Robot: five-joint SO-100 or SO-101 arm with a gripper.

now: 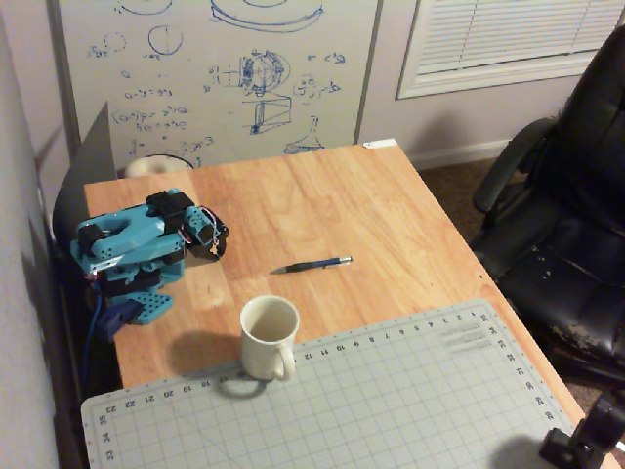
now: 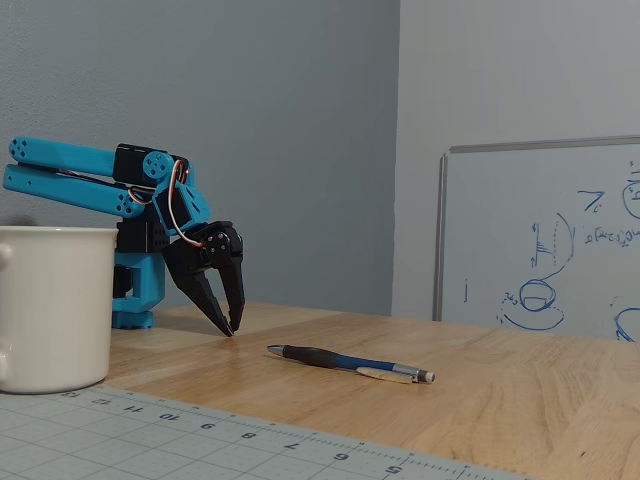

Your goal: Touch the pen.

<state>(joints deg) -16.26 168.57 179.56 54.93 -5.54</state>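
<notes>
- The white ceramic mug (image 2: 55, 305) runs off the left edge of the fixed view, so its handle barely shows.
- Teal 3D-printed robot arm (image 2: 95, 180): its base sits partly behind that mug there.
- Black office chair (image 1: 566, 210) is chopped by the overhead view's right edge.
- Whiteboard with blue marker scribbles (image 1: 220, 73): top cut off, writing too blurry to read.
</notes>
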